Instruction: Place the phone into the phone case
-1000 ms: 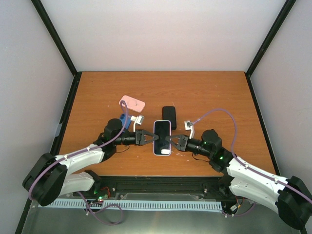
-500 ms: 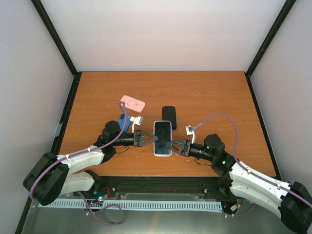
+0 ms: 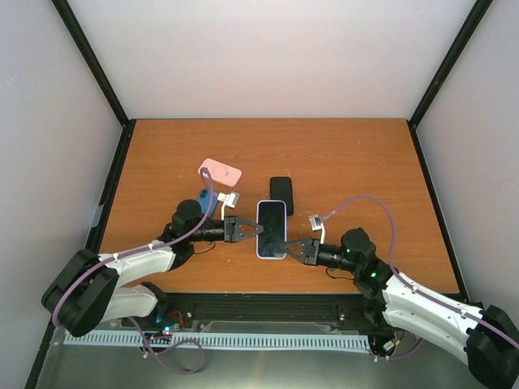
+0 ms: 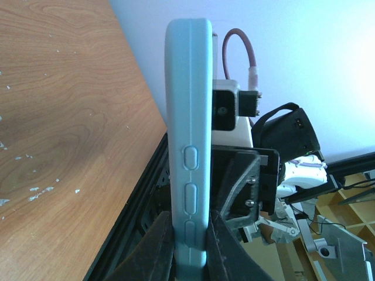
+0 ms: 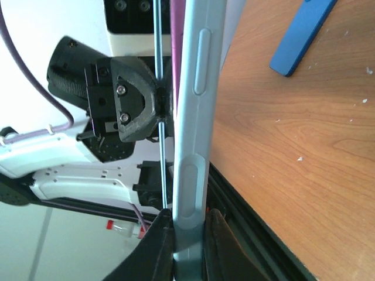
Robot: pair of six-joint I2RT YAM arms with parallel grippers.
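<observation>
Top external: holding phone [image 3: 272, 227], pale-blue phone case [image 4: 187, 117] round its edges, flat over near-centre surface [image 3: 365, 162]. Pinched shut edge-on from both sides: left fingers [image 4: 153, 249] mid left edge, right fingers [image 5: 157, 246] on right edge, nearer end.

The pale blue phone case [image 5: 196, 129] is being pinched edge-on between the right gripper's [image 5: 188, 231] dark fingers [image 5: 153, 246] and being touched opposite by the left gripper [image 5: 157, 100], above the wooden desk [image 5: 293, 152] where a blue object [image 5: 302, 35] is lying.

A brown wooden table [image 3: 340, 154] stood inside plain white walls [image 3: 276, 57]. Black bars [image 3: 91, 61] ran up the corners. The light was soft.
</observation>
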